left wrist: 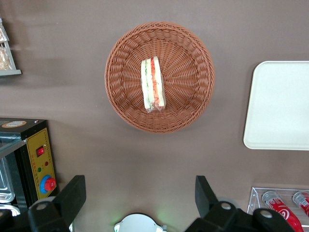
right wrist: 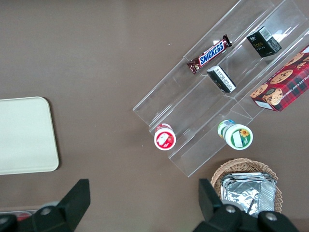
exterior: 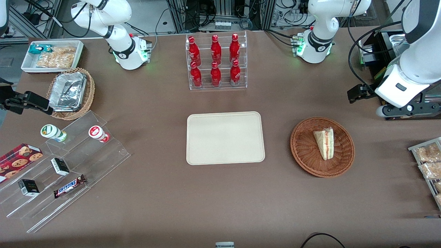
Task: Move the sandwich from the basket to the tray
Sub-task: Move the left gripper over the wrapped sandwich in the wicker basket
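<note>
The sandwich point(exterior: 325, 143), a white-bread wedge with pink and green filling in clear wrap, lies in the round reddish-brown wicker basket point(exterior: 303, 155). The cream tray point(exterior: 225, 137) lies flat beside the basket, toward the parked arm's end, with nothing on it. My left gripper point(exterior: 356, 93) hangs high over the table, farther from the front camera than the basket and toward the working arm's end. In the left wrist view the gripper point(left wrist: 140, 193) is open wide and empty, well apart from the basket point(left wrist: 188, 63), the sandwich point(left wrist: 152, 84) and the tray point(left wrist: 280, 106).
A clear rack of red bottles point(exterior: 216, 62) stands farther from the front camera than the tray. A black control box point(left wrist: 38, 164) and a rack of snack bags point(exterior: 429, 162) sit at the working arm's end. Acrylic steps with snacks point(exterior: 65, 165) sit at the parked arm's end.
</note>
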Controlling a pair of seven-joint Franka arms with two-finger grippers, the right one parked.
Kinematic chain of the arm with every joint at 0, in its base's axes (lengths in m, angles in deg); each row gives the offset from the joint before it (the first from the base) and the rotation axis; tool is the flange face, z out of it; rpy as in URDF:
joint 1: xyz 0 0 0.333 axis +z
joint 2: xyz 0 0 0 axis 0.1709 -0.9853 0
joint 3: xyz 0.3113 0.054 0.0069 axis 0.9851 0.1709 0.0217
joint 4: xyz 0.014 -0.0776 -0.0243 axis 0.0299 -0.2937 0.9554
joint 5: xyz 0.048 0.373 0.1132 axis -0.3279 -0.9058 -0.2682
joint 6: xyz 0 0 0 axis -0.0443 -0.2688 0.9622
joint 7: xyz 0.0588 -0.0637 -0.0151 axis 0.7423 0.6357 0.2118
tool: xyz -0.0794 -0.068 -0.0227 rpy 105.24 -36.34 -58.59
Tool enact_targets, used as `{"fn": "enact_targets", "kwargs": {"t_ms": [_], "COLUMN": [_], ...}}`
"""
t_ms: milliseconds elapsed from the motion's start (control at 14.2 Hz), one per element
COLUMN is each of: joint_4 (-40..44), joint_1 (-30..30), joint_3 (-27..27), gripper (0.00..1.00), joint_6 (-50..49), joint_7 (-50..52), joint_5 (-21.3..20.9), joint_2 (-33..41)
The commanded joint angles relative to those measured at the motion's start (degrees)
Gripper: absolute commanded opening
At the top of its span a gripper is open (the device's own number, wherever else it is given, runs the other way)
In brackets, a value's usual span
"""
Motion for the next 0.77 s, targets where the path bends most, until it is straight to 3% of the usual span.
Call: {"fn": "enact_targets", "kwargs": {"t_ms": [0, 703], "joint_4": [0.9, -0.5], "joint_1": [-0.2, 3.7], "joint_3": [0.2, 0.7], "gripper": [1.0, 1.0], "joint_6": [-2.6, -2.8], "joint_7": [-0.1, 0.1], "joint_5": [0.5, -0.6], "joint_2": [0.4, -2.6]}}
